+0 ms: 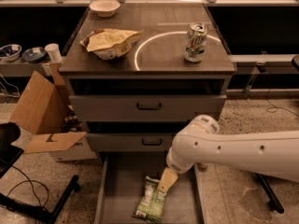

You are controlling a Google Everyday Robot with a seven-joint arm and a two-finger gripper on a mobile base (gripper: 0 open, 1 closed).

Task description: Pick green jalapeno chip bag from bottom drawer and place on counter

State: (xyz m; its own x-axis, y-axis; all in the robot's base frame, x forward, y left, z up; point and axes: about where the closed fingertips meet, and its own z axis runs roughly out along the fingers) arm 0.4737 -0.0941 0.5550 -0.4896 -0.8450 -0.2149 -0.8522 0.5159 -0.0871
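Green and glossy, the chip bag (150, 200) lay flat on the floor of the bottom drawer (119, 188), the gripper (167, 181) at its upper corner, whether clamped or released impossible to tell. Slick and flat, it seemed liable to slip free before reaching the counter (156, 17).

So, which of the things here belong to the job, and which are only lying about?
For the job: green jalapeno chip bag, lying in the open bottom drawer; the counter; the gripper, low over the drawer at the bag's upper end.
Lying about: tan-yellow bag, soda can and white bowl on the counter; cardboard box on the floor.
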